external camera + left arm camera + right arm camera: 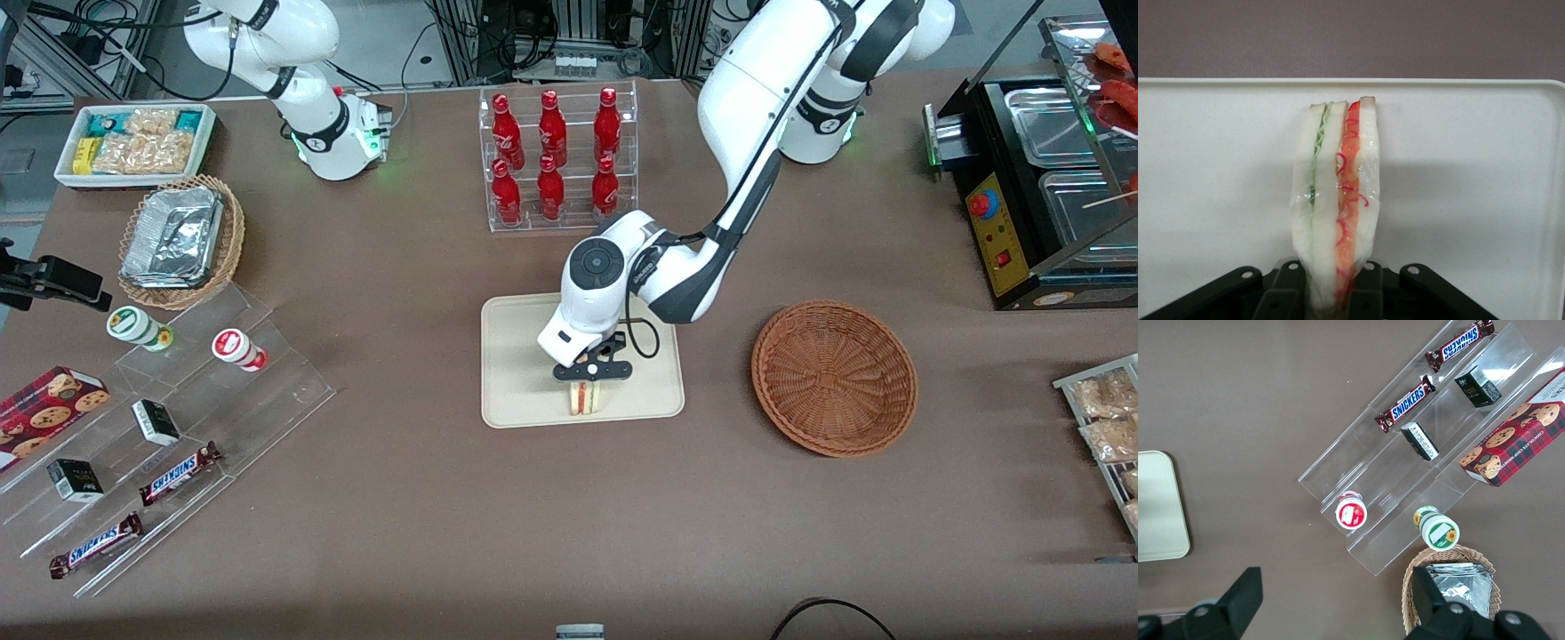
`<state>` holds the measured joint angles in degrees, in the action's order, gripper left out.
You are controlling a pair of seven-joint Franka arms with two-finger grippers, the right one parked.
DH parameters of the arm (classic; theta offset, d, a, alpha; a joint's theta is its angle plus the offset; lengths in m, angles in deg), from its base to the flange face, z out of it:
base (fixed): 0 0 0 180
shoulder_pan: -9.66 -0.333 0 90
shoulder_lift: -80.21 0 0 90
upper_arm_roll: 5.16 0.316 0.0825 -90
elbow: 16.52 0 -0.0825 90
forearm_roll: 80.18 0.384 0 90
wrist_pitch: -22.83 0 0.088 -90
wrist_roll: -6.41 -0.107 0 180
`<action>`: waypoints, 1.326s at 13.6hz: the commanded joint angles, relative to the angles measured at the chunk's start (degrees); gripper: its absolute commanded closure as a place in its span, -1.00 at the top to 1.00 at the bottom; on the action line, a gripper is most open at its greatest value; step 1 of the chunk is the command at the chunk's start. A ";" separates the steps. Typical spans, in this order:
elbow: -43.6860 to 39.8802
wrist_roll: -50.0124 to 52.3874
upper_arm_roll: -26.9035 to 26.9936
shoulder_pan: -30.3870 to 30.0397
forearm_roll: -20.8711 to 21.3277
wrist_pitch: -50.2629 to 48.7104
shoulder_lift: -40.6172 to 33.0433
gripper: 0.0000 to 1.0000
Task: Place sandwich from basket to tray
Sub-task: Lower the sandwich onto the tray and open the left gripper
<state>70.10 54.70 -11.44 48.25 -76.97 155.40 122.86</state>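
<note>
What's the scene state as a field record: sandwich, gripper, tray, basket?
sandwich: standing on edge over the tray, near the rim closest to the front camera, between the fingers
gripper: over the tray, shut on the sandwich
tray: nothing else on it
basket: empty, beside the tray toward the working arm's end

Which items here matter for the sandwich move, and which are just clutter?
Job: sandwich, held upright over the tray in the shut gripper; basket, now empty.
Clutter: cola bottles, Snickers bars, cookie box, foil container.
</note>
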 commanded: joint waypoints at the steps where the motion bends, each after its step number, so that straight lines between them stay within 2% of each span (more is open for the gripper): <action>1: -1.55 2.07 0.39 0.87 1.01 0.05 1.30 0.17; 2: -1.55 2.15 0.39 1.74 1.18 0.05 1.47 0.99; 4: -1.29 2.24 0.91 3.85 1.36 -0.03 1.30 1.00; 10: -1.29 2.33 0.91 3.33 1.09 -5.38 -3.35 1.00; 13: -1.11 2.24 1.00 2.81 1.01 -14.06 -9.58 1.00; 18: -1.11 1.46 1.00 -3.50 0.39 -25.41 -21.27 1.00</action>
<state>67.26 55.86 -10.28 47.87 -76.68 133.52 106.51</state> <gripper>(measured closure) 0.000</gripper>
